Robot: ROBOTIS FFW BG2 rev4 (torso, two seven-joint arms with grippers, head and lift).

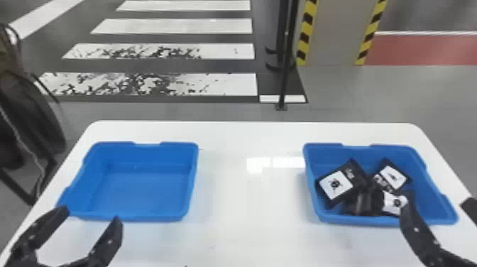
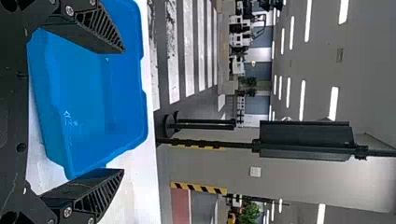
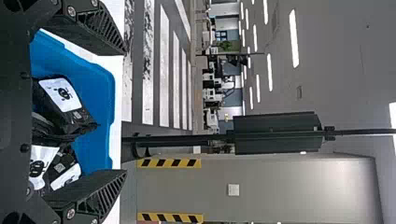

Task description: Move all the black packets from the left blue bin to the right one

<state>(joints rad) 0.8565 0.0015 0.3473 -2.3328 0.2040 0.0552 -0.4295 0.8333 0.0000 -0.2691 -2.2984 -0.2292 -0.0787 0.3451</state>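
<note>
Right pincer is wide, nothing between its fingers, lower right of the head view by the near rim of the right bin. Left pincer is also wide and unloaded, lower left, at the near rim of the left bin.

Packets are all in the right bin, right half of the frame, in a loose overlapping pile. Can't give a firm count, the dark middle of the heap hides edges. One packet sits tilted at the pile's left, label up, long axis from lower left to upper right. Another is at upper right of the pile; one more white label is just below it.

Key relation: pile is up and to the left of the right pincer in the head view, that arm clearly nearer. Left pincer is well apart from it, across the surface, with only the left bin's bare blue floor ahead of it.

My read: transfer looks done, no pick left. Next move is probably backing both arms off. For the right one that means away from the pile, fingers kept off the rim and the lower-right packet. Risk: a fingertip snags the rim and drags the bin, or catches a packet edge. Packets look pliable, so a brush would likely just shuffle them.
</note>
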